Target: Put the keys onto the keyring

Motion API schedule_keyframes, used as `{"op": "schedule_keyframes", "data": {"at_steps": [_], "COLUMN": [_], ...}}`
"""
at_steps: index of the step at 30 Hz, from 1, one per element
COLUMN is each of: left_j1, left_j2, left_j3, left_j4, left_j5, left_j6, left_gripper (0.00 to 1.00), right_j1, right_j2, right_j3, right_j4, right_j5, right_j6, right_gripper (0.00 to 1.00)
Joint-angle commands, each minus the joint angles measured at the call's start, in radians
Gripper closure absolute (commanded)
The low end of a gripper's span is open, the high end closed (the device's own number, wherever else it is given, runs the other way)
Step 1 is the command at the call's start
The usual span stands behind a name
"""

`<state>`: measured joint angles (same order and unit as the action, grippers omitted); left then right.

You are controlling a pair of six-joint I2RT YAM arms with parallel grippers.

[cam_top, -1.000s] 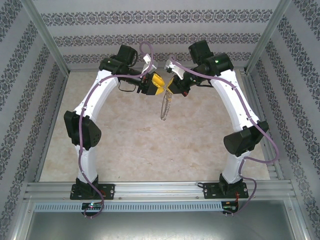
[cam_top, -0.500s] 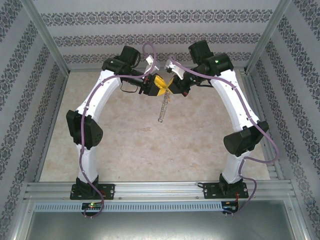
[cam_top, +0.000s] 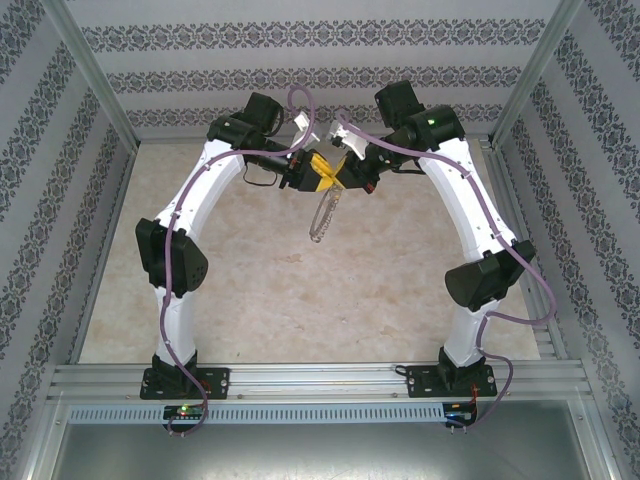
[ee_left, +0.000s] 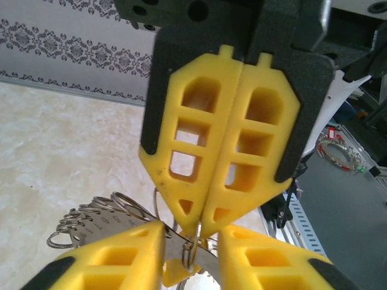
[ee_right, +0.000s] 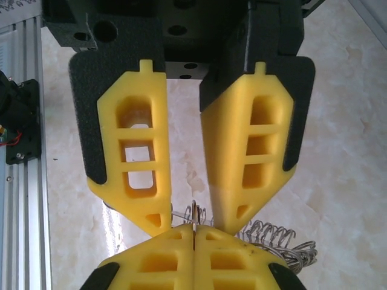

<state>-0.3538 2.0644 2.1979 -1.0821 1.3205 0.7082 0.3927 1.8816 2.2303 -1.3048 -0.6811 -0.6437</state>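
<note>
Both grippers meet high over the back of the table. My right gripper (cam_top: 347,176) (ee_right: 193,231) (ee_left: 200,222) is shut, pinching a small wire loop of the keyring (cam_top: 322,214) (ee_right: 275,237) (ee_left: 91,221), whose silvery fringed hoop hangs below it. Facing it tip to tip is my left gripper (cam_top: 318,172) (ee_left: 190,229) (ee_right: 196,221), its jaws partly apart on either side of that pinched loop. Between the left fingers lie a flat metal piece and the yellow head of the key (ee_left: 173,270), low in the left wrist view. Whether the fingers press on them I cannot tell.
The table (cam_top: 250,290) is a pale marbled surface, boxed in by patterned walls on three sides. An aluminium rail (cam_top: 320,385) carries both arm bases along the near edge. Both arms arch up and inward over the middle.
My left gripper's jaws have narrowed and it has edged closer to the right gripper. The hanging keyring has swung slightly left. The right gripper has stayed shut in place.
</note>
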Motion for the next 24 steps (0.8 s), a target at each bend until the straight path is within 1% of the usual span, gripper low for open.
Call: {"op": "schedule_keyframes", "data": {"at_steps": [1, 6, 11, 12, 13, 14, 15, 16, 18, 20, 24], "left_j1": [-0.015, -0.015, -0.015, -0.014, -0.015, -0.016, -0.015, -0.016, -0.016, -0.015, -0.015], "left_j2": [0.007, 0.007, 0.001, -0.001, -0.003, -0.008, -0.011, -0.014, -0.019, -0.022, -0.03], "left_j3": [0.041, 0.041, 0.04, 0.038, 0.031, 0.021, 0.014, 0.007, 0.003, 0.003, 0.0], "left_j4": [-0.006, -0.015, -0.008, 0.003, 0.026, 0.051, 0.068, 0.087, 0.102, 0.109, 0.125], "left_j5": [0.046, 0.06, 0.076, 0.076, 0.078, 0.08, 0.083, 0.084, 0.093, 0.102, 0.109], "left_j6": [0.025, 0.033, 0.033, 0.023, 0.005, -0.011, -0.022, -0.036, -0.047, -0.051, -0.065], "left_gripper": [0.81, 0.99, 1.0, 1.0, 1.0, 1.0, 1.0, 1.0, 1.0, 1.0, 1.0], "right_j1": [0.017, 0.017, 0.014, 0.012, 0.005, -0.003, -0.014, -0.028, -0.056, -0.089, -0.147], "right_j2": [0.014, 0.016, 0.009, 0.004, -0.008, -0.022, -0.04, -0.068, -0.137, -0.228, -0.41], "right_j3": [0.027, 0.034, 0.048, 0.045, 0.038, 0.026, 0.007, -0.024, -0.125, -0.276, -0.65], "right_j4": [-0.026, -0.027, -0.018, -0.01, 0.006, 0.025, 0.046, 0.079, 0.174, 0.319, 0.726], "right_j5": [-0.027, -0.031, -0.035, -0.037, -0.038, -0.046, -0.059, -0.078, -0.123, -0.162, -0.276], "right_j6": [-0.028, -0.028, -0.014, -0.007, 0.009, 0.025, 0.043, 0.068, 0.124, 0.213, 0.452], "right_gripper": [1.0, 1.0, 1.0, 0.97, 0.84, 0.74, 0.68, 0.64, 0.61, 0.58, 0.53]}}
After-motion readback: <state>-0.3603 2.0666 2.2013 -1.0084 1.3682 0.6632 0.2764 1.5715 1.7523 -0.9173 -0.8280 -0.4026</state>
